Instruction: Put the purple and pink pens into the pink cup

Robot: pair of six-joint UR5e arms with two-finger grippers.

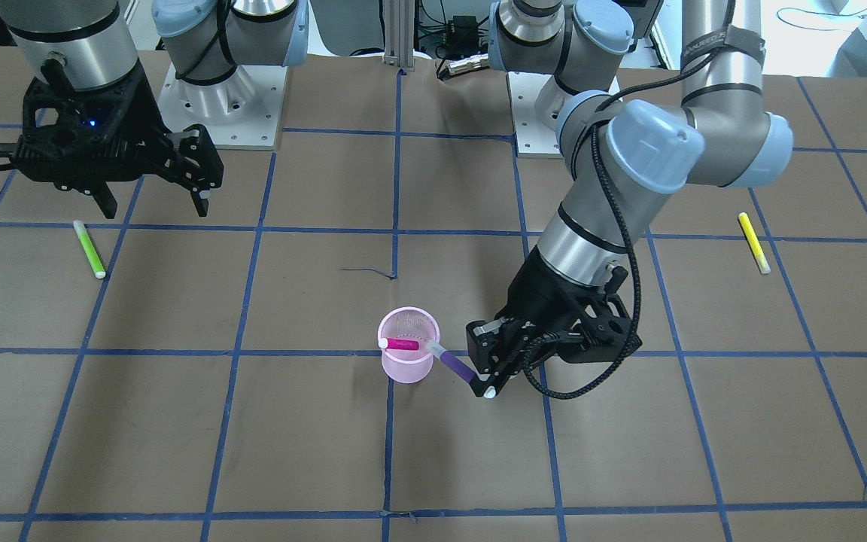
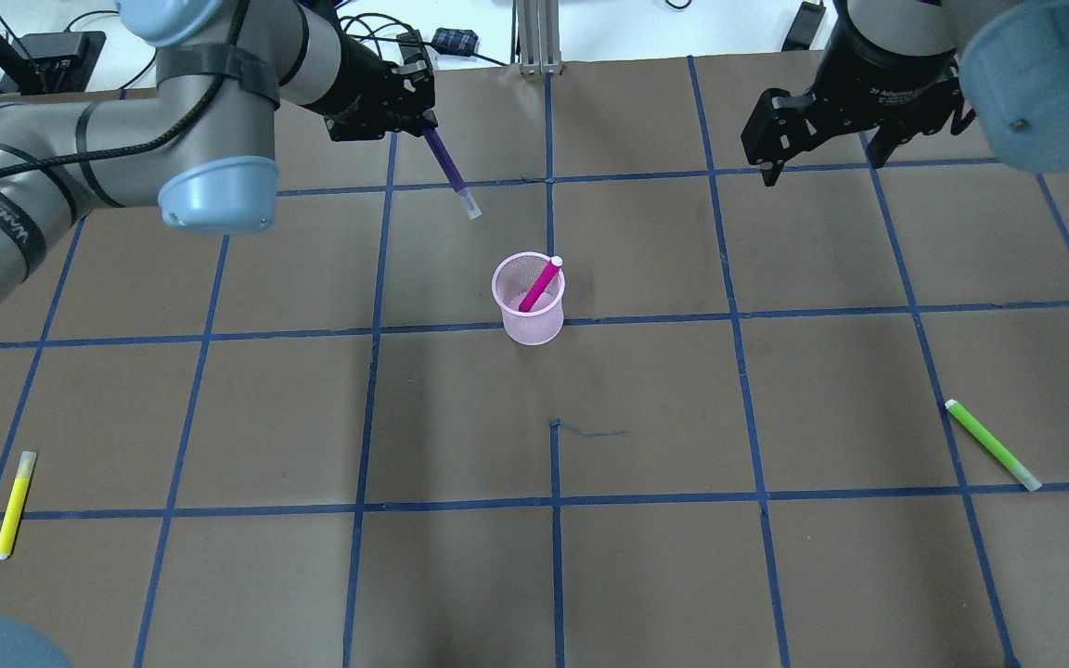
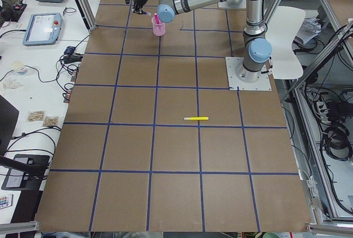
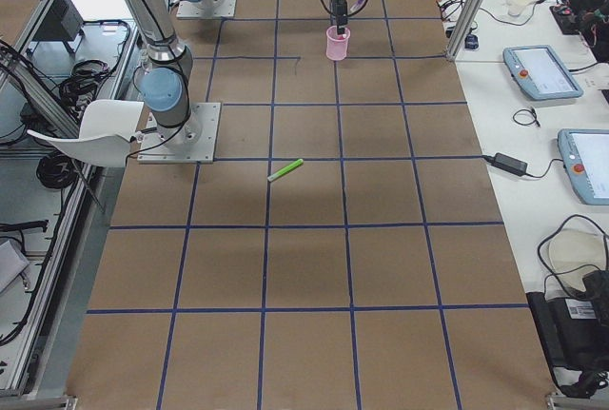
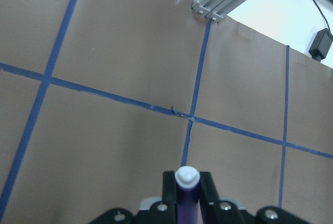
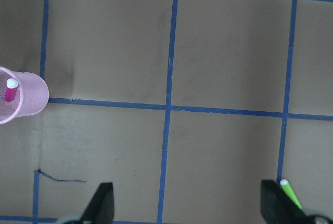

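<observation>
The pink mesh cup (image 1: 407, 361) (image 2: 531, 315) (image 6: 26, 99) stands upright near the table's middle. The pink pen (image 1: 402, 344) (image 2: 539, 285) (image 6: 9, 91) leans inside it, its white cap at the rim. My left gripper (image 1: 480, 382) (image 2: 416, 122) (image 5: 187, 188) is shut on the purple pen (image 1: 454, 366) (image 2: 446, 160) (image 5: 187, 195). It holds the pen tilted in the air beside the cup, with the free end pointing at the cup's rim. My right gripper (image 1: 155, 207) (image 2: 822, 162) (image 6: 187, 208) is open and empty, hovering well away from the cup.
A green pen (image 1: 89, 249) (image 2: 992, 444) (image 6: 290, 193) lies on the table on my right side. A yellow pen (image 1: 754, 242) (image 2: 14, 504) lies on my left side. Blue tape lines grid the brown table. The arm bases (image 1: 223, 98) stand at the table's robot edge.
</observation>
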